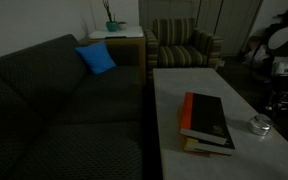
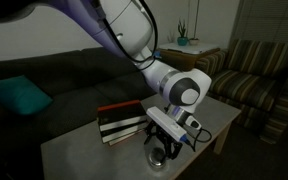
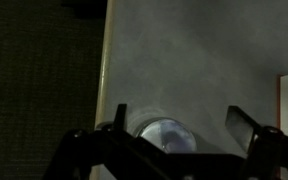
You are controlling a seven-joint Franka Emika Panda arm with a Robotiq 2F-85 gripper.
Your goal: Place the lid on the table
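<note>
The lid (image 1: 259, 124) is a small round shiny piece lying on the pale table (image 1: 174, 100) near its edge. In the wrist view the lid (image 3: 164, 135) rests on the table top (image 3: 184, 50) between my fingers, closer to the left one. My gripper (image 3: 182, 122) is open with its fingers spread wide, and they do not touch the lid. In an exterior view the gripper (image 2: 164, 148) hangs just over the lid (image 2: 160, 156) at the table's near end. In an exterior view the gripper (image 1: 280, 98) sits above and beside the lid.
A red-and-black book stack (image 1: 206, 120) lies on the table close to the lid; it also shows in an exterior view (image 2: 122, 120). A dark couch (image 1: 54, 110) with a blue cushion (image 1: 96, 58) runs along the table. A striped armchair (image 1: 182, 45) stands beyond.
</note>
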